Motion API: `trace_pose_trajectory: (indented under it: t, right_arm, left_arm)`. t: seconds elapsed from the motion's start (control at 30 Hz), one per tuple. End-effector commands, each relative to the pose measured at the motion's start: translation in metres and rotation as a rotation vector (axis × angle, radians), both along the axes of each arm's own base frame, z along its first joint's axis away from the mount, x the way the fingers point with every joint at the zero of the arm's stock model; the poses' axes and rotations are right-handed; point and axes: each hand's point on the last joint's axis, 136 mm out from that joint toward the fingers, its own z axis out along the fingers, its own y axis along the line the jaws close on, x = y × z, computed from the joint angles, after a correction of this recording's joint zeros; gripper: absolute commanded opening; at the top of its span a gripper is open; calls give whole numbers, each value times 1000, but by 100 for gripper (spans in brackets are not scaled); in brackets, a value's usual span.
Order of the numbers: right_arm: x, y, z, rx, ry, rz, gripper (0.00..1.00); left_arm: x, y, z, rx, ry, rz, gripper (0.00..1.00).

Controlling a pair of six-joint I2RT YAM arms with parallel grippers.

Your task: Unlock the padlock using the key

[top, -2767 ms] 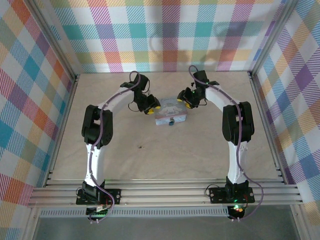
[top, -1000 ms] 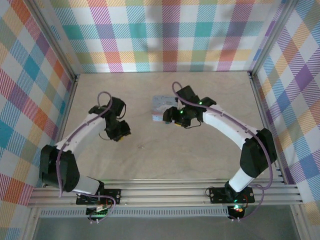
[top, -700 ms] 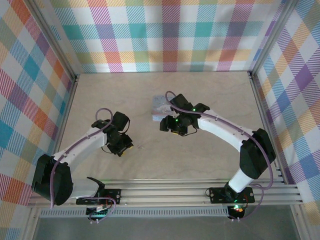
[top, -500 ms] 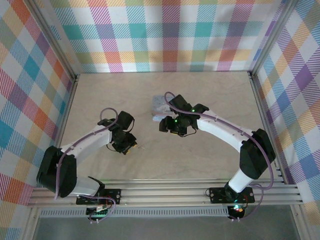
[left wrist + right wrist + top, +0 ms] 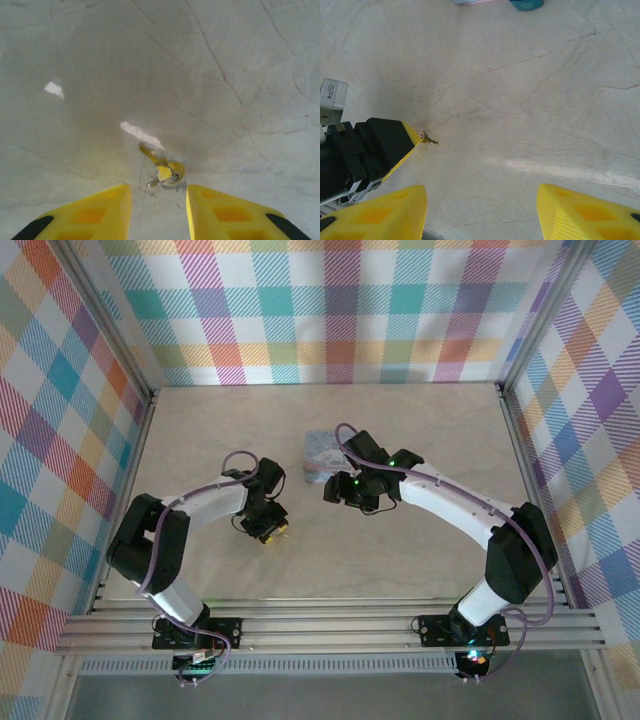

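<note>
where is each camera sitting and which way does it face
Top external: above and behind the bases, looking down on the table; both arms, left gripper, right gripper.
Left wrist: on the left arm, facing down at the key; own yellow fingers.
Right wrist: on the right arm, facing down at the table; own yellow fingers.
Shared: both wrist views show the key.

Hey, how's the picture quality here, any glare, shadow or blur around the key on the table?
Left wrist view: soft focus, the key slightly blurred, two bright glare patches on the table, a dim shadow around the key. Right wrist view: sharper, with a pale glare streak low on the right. Top external view: evenly lit, no glare on the tabletop.
</note>
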Motion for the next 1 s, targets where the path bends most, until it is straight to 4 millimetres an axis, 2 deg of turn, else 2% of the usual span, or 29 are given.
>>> trace_pose_trajectory:
  t: [0.0, 0.17, 0.4, 0.57, 0.63, 0.73, 0.83, 0.97]
  right_arm:
    - [-4, -4, 0, -14, 5, -23, 60]
    - [-1, -3, -2, -8, 8, -40, 60]
    - [3, 0, -3, -1, 16, -64, 60]
    - [9, -6, -3, 36, 25, -108, 60]
    - [13, -11, 0, 67, 25, -128, 60]
    - [20, -20, 11, 134, 11, -162, 59]
    - [28, -25, 32, 234, -40, -169, 56]
    - [36, -21, 66, 374, -123, -118, 53]
  left_arm:
    - [4, -7, -2, 2, 1, -61, 35]
    - [7, -4, -10, 42, 13, -156, 33]
    - [13, -4, -12, 53, -46, -300, 11]
    - [19, -11, 0, 17, -118, -408, 1]
    - [23, -16, 9, -1, -157, -460, 0]
    - [32, -26, 33, -40, -248, -548, 0]
    - [43, -40, 70, -96, -388, -652, 0]
    - [55, -53, 123, -162, -545, -742, 0]
